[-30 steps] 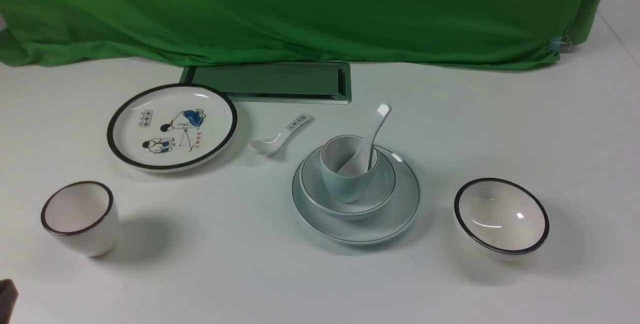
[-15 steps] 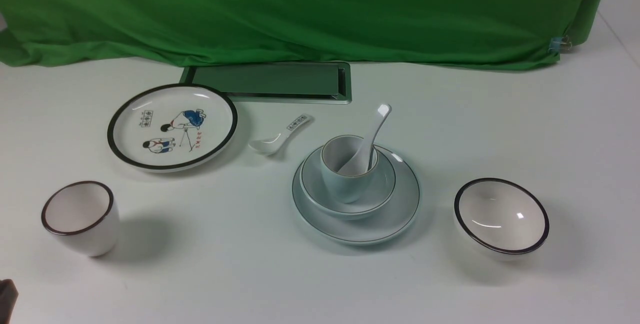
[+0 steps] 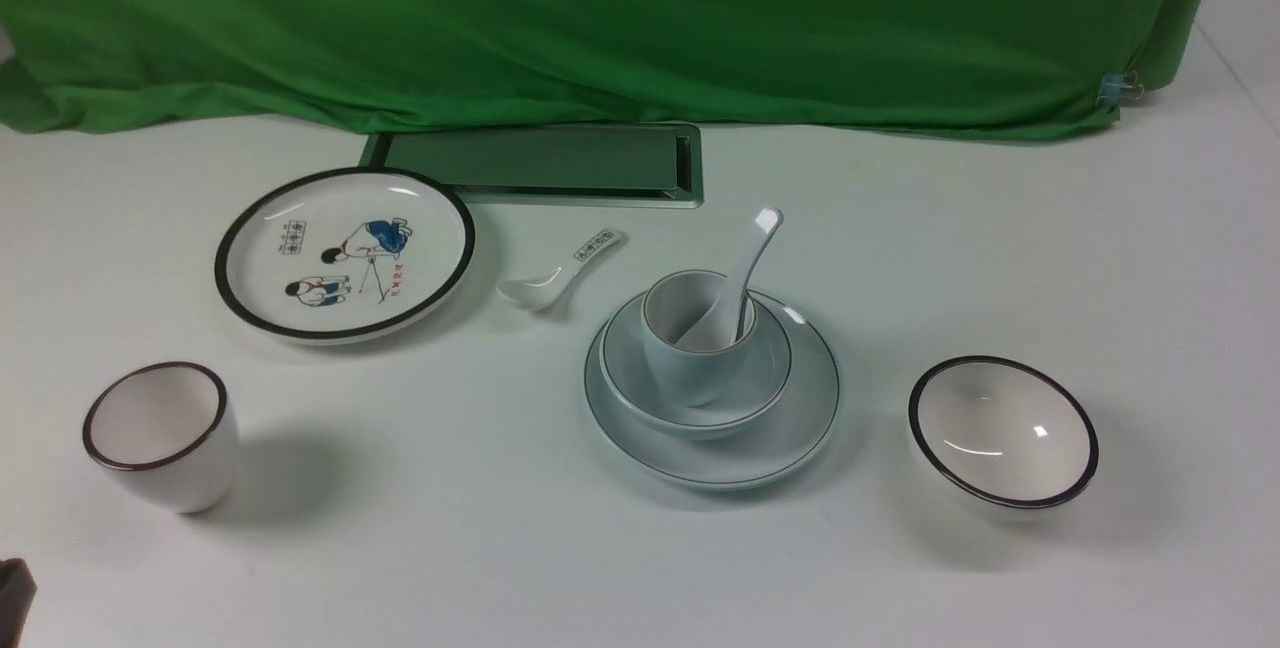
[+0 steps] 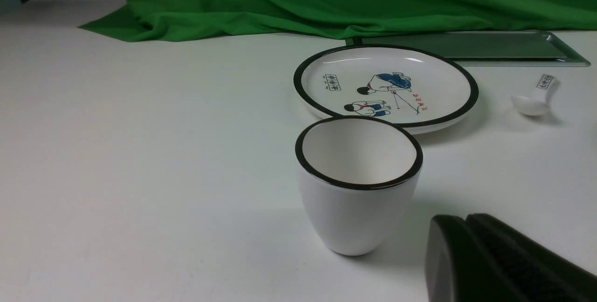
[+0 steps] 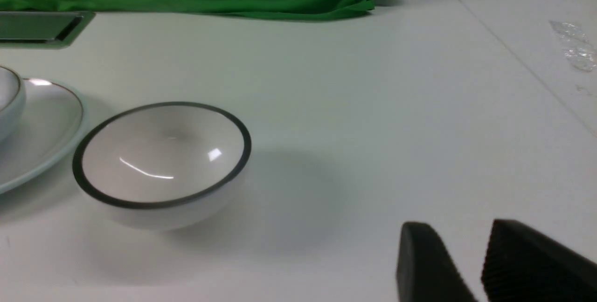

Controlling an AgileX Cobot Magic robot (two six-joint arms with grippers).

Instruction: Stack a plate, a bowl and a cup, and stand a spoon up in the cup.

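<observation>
The task looks done: the cup [image 3: 696,338] sits in the bowl [image 3: 694,368] on the plate [image 3: 711,393], the spoon [image 3: 733,281] stands inside, left pincer [image 4: 471,227] closed empty, right pincer [image 5: 459,250] narrowly parted.

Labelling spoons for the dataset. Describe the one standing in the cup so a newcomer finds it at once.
Start at the green cloth along the table's far edge, then come forward to the stacked set at mid-table: plate, bowl, cup. The spoon leans in that cup, handle up; plain glossy white, unlike the smaller spoon with a printed handle lying flat nearby.
</observation>
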